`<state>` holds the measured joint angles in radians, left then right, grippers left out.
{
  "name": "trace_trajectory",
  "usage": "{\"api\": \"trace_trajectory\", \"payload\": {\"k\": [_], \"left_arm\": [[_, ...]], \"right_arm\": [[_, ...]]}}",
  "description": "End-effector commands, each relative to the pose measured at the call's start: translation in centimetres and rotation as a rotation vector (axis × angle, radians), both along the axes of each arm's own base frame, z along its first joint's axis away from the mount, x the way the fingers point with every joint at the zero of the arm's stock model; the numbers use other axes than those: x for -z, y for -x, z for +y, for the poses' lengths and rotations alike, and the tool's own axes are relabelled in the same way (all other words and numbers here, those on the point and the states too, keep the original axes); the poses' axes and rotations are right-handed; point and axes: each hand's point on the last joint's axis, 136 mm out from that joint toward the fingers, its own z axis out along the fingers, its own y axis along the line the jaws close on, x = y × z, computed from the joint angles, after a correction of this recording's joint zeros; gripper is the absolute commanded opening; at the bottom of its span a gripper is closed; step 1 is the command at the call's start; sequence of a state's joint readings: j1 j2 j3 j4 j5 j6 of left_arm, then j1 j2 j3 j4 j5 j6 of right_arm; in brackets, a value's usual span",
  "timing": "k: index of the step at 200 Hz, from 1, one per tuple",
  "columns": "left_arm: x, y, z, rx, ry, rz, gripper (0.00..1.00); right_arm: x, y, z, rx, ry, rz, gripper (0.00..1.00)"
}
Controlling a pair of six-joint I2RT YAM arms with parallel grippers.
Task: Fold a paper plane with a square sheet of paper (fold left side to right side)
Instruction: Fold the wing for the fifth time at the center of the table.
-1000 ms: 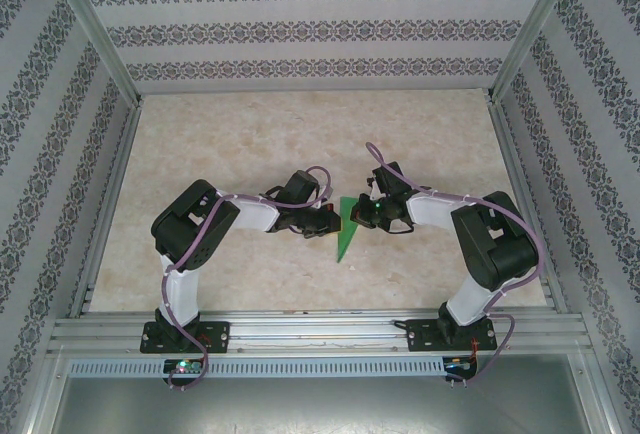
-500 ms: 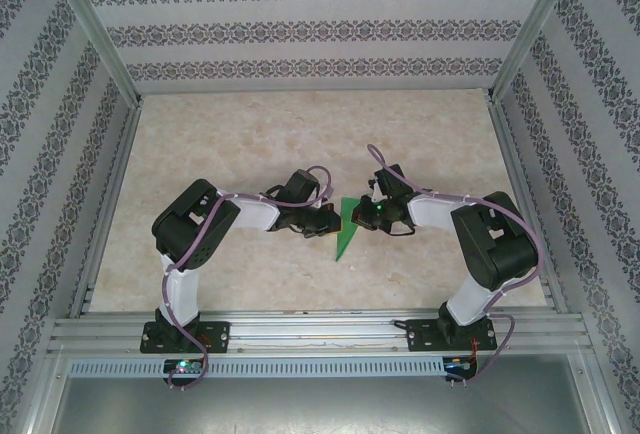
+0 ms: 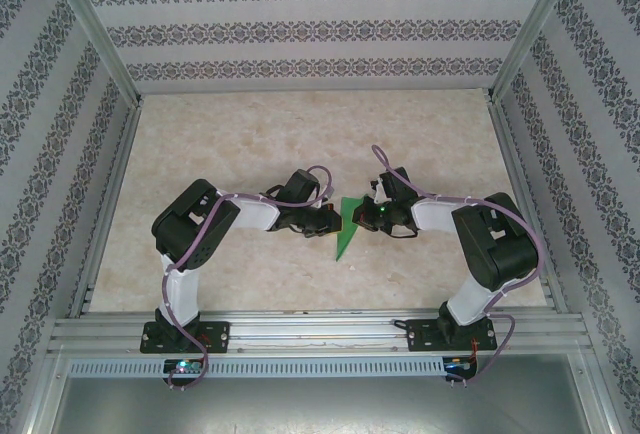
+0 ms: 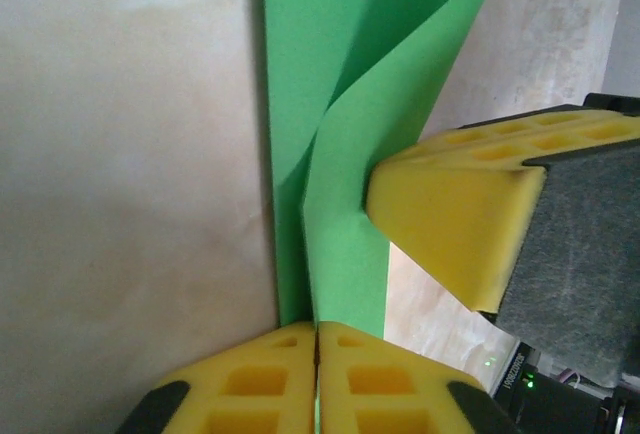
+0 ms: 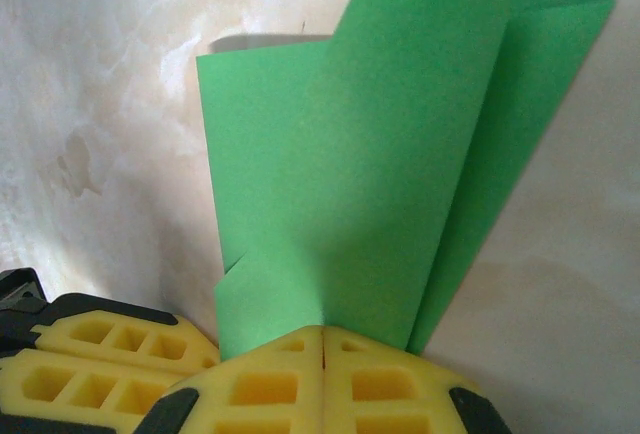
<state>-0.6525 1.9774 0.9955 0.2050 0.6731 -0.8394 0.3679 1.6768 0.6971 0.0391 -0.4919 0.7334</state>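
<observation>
- Table: bare surface lies open all round the paper sheet, and the table edges are well apart from it.
- Left gripper: fingers starting to open, letting go of the sheet's left side.
- Right gripper: fingers pressed together, pinching the sheet's right side.
- Change: the right gripper has shifted slightly rightward; the sheet is unmoved.

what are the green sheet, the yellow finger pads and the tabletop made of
green sheet: thin matte paper, it seems; it holds sharp creases and curls.
yellow finger pads: soft-looking foam or rubber, matte, with moulded square pockets.
tabletop: smooth, marble-patterned beige; stone or printed laminate, cannot tell.
</observation>
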Motion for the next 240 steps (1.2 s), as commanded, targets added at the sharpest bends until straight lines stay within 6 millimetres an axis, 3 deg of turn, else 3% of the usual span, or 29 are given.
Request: {"api": "trace_trajectory", "payload": {"k": [1, 56, 96, 162, 240], "left_arm": [[3.8, 1.0, 2.5, -0.029, -0.15, 0.036, 0.16], [0.1, -0.1, 3.6, -0.062, -0.131, -0.033, 0.33], [-3.1, -0.7, 5.6, -0.098, -0.145, -0.093, 0.4], [-8.3, -0.3, 8.5, -0.13, -0.147, -0.189, 0.41], [-9.0, 2.7, 8.4, -0.12, -0.066, -0.095, 0.31]], "right_arm": [[4.3, 3.3, -2.7, 0.024, 0.12, 0.156, 0.0], [4.5, 3.4, -2.6, 0.019, 0.122, 0.162, 0.0], [4.6, 3.4, -2.6, 0.014, 0.12, 0.162, 0.0], [4.5, 3.4, -2.5, 0.009, 0.118, 0.158, 0.0], [4.6, 3.4, -2.4, 0.002, 0.124, 0.158, 0.0]]}}
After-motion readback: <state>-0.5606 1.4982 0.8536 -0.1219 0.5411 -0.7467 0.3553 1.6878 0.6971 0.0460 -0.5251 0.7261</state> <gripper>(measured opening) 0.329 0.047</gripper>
